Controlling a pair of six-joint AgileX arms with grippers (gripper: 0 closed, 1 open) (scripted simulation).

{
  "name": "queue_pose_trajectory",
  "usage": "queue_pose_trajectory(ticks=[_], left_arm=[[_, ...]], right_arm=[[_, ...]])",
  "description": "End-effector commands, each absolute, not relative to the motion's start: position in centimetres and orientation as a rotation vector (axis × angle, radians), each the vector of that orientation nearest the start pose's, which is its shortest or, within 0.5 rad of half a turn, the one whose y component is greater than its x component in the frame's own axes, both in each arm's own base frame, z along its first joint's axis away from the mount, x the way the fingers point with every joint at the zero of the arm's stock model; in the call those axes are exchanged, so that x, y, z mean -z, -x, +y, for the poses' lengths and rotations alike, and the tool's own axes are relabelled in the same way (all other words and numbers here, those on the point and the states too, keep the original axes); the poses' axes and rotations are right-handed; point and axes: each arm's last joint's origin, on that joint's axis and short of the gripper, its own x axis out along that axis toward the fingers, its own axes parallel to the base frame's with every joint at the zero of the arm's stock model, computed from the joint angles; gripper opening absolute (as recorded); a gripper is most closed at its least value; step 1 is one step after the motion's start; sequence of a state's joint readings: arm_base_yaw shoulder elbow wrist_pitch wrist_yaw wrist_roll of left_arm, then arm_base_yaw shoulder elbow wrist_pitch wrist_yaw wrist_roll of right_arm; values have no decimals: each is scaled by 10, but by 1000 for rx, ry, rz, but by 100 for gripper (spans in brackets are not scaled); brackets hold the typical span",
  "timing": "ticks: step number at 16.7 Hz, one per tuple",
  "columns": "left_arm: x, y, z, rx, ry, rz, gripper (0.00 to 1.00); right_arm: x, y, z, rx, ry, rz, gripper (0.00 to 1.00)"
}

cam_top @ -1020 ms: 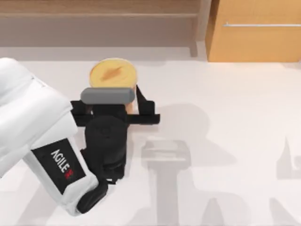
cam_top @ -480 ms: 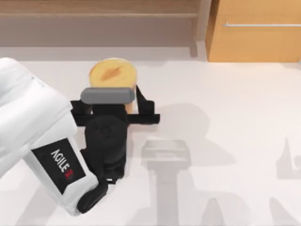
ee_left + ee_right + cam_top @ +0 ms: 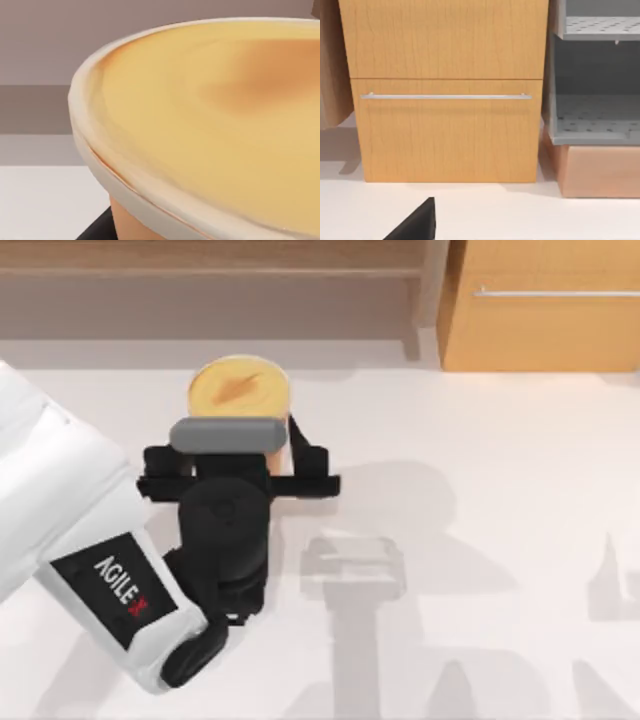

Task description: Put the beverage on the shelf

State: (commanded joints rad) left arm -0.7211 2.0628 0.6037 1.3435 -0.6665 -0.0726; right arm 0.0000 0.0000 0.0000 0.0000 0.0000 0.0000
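From above, a white surface [image 3: 480, 440] fills most of the view. The cup [image 3: 239, 392] stands upright on it, left of centre and toward the far edge, its round yellowish lid facing up.

The left arm reaches in from the near left side. Its tool [image 3: 238, 455] is at the cup: one black finger [image 3: 303, 455] lies against the cup's right side, the other sits on the cup's left side, and the cup's orange-tan wall shows between them. The tool's grey crossbar covers the near edge of the lid. The fingers are closed in on the cup's sides and appear to grip it. Whether the cup's base touches the surface or is raised off it cannot be told.

The shelf [image 3: 210, 285], a long brown board with a greyish recess, runs along the far edge just beyond the cup, and a gap of bare surface lies between them. A grey post [image 3: 432, 295] ends the shelf on the right. Next to that post stands a light-orange cabinet [image 3: 545, 330] with a thin metal bar handle [image 3: 555, 292].

The left wrist camera sits very close to the cup's lid [image 3: 220, 130], with its pale rim curving across the frame.

The right wrist camera faces the cabinet front, with grey racks [image 3: 597, 115] beside it. A black tip of the right tool [image 3: 415, 224] shows at the lower edge; how far it is open cannot be told.
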Motion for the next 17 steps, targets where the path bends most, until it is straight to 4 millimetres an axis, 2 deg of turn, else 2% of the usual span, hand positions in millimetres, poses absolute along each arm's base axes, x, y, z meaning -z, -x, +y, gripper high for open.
queue_pose_trajectory(ticks=[3, 6, 10, 13, 17], left_arm=[[-88, -263, -202, 29, 22, 81, 0], [-112, -277, -204, 31, 78, 12, 0], [-150, -307, -198, 34, 123, -64, 0], [-180, -332, -185, 33, 129, -99, 0], [-216, -365, -156, 27, 104, -105, 0]], right_arm=[[-160, -106, -1, 0, 0, 0, 100], [-160, -106, -1, 0, 0, 0, 100], [-160, -106, -1, 0, 0, 0, 100], [-160, -106, -1, 0, 0, 0, 100], [-160, -106, -1, 0, 0, 0, 100]])
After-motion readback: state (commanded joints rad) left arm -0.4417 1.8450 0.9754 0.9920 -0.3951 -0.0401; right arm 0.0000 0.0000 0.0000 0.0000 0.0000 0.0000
